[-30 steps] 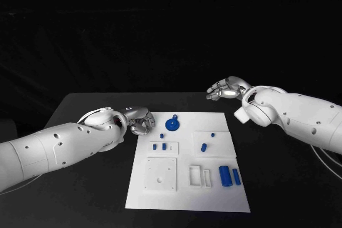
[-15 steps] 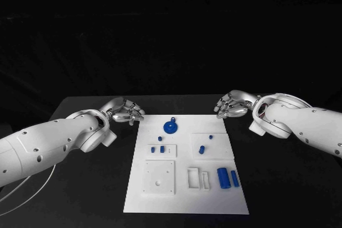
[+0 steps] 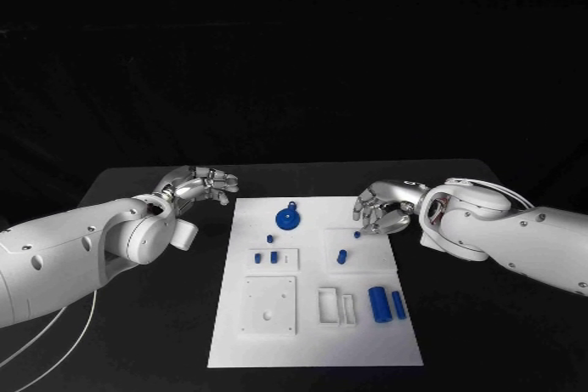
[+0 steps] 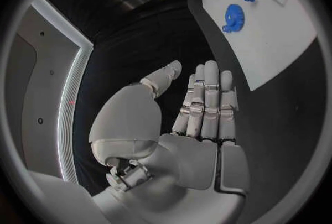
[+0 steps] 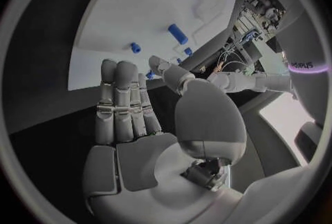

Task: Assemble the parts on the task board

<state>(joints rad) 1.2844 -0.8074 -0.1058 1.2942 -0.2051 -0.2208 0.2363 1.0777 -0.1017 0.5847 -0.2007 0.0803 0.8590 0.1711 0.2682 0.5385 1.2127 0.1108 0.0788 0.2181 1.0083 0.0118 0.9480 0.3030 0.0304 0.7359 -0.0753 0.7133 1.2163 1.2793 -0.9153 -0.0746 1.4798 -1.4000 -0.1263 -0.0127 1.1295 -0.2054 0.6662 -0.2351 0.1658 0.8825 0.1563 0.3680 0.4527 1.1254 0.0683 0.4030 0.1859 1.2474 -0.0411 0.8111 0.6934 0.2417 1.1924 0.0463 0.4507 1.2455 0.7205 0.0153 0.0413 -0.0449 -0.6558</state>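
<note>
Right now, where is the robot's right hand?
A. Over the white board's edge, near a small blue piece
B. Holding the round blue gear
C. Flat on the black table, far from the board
A: the right hand hangs empty over the task board edge, by a small blue piece; the gear lies apart, untouched.

Looks like a robotics lab / test cell. Black table (image 3: 147,324) w/ black backdrop all round, a white task board (image 3: 313,341) laid out w/ small blue parts (image 3: 380,304), cables trailing by the left arm. Right wrist view: exposed wiring and electronics (image 5: 242,52) on a rack past the board. Left wrist view: pale framed wall panel (image 4: 62,69).
</note>
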